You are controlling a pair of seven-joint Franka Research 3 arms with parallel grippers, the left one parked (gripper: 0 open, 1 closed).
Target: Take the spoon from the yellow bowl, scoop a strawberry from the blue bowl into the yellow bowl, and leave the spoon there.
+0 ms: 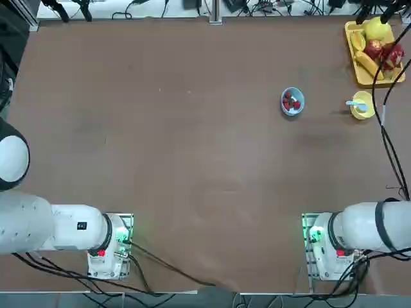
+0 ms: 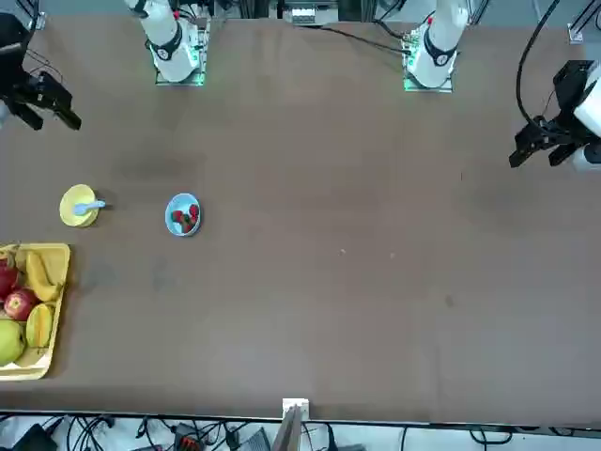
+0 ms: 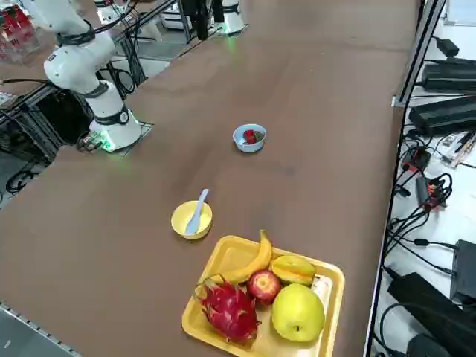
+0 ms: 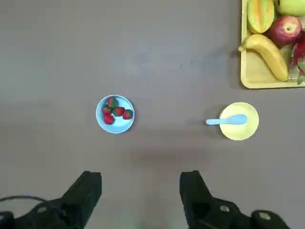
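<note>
Right now the right gripper (image 4: 140,195) hangs high over the desk (image 1: 192,160) with its two dark fingers (image 4: 88,188) spread wide apart and nothing between them, showing at the bottom of the wrist frame. Beyond them in that frame sits the blue bowl (image 4: 115,113), left of centre, with a few strawberries (image 4: 116,112) heaped inside, and to the right of it the yellow bowl (image 4: 239,121) with the spoon (image 4: 227,120) lying across it, handle poking out over the rim toward the blue bowl. The two bowls stand well apart, and the yellow fruit tray (image 4: 257,76) sits near the yellow bowl in the upper right corner. From where I stand, the first risk looks like the pickup: the spoon handle is thin and rests loosely on a light bowl, so fingers that close off-centre could flip the spoon out or shove the bowl across the desk, perhaps into the tray. The scoop looks chancy too, I'd say; the blue bowl is small and free to slide, so a push from the spoon could skate it away or tip it and spill berries. A round berry may also roll off the shallow spoon during the carry between the bowls.
</note>
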